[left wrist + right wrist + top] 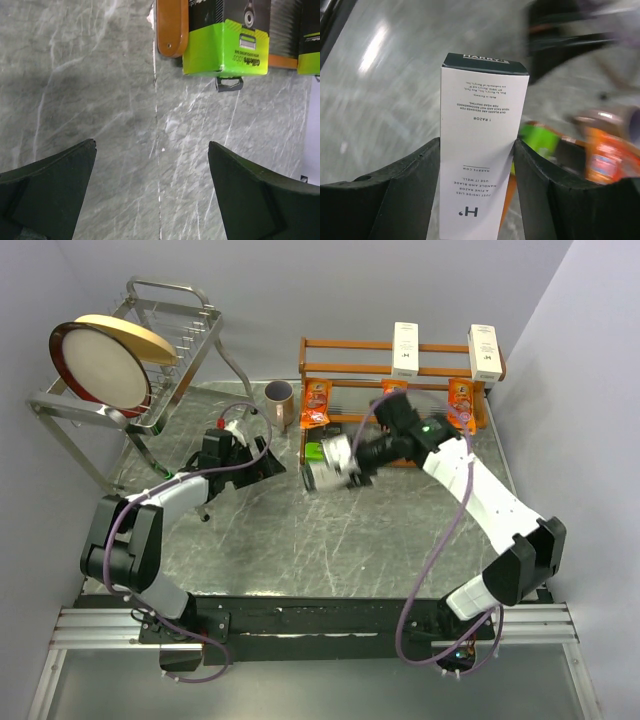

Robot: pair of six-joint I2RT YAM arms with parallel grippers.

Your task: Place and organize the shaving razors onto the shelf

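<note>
Orange-brown wooden slatted shelf (350, 343), far right side. Left gripper (151, 150): fingers wide apart, empty. Right gripper (477, 145): clamped across long slim white cardboard razor box (485, 100), held aloft near the shelf's left end. Likely light, smooth, crushable; hold broad faces mid-length, gently.

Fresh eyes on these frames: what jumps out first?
The right hand clamps a tall white box at mid-table, in front of the wooden shelf, where two matching boxes stand on top. The left hand hangs wide open over the grey table, a lime-green pack just ahead of it.
</note>
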